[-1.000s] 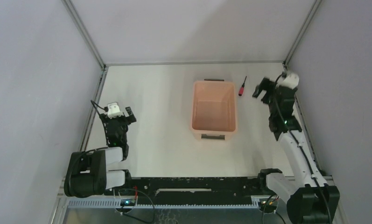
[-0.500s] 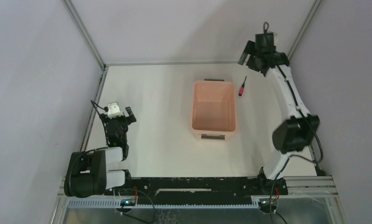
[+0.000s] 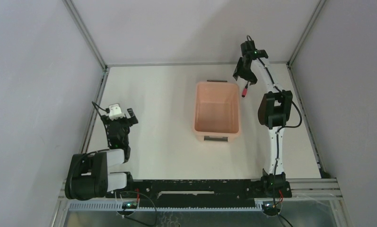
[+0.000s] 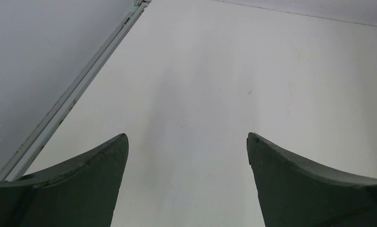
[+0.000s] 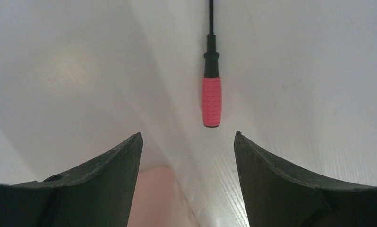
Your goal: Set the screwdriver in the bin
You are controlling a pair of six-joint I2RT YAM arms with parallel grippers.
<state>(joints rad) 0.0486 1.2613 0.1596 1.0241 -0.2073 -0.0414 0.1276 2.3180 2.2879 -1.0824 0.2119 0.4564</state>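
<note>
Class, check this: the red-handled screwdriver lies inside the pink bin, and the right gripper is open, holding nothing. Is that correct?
Not quite. The screwdriver lies on the table, outside the bin, beside its right wall; the top external view shows it. The right gripper is indeed open, holding nothing.

Bare table [image 5: 295, 71] flanked the screwdriver [image 5: 211, 101] ahead of my right gripper [image 5: 186, 137], its fingers parted, with only the bin [image 3: 238, 108] close beside.

No readable text, labels, brands or numbers anywhere
</note>
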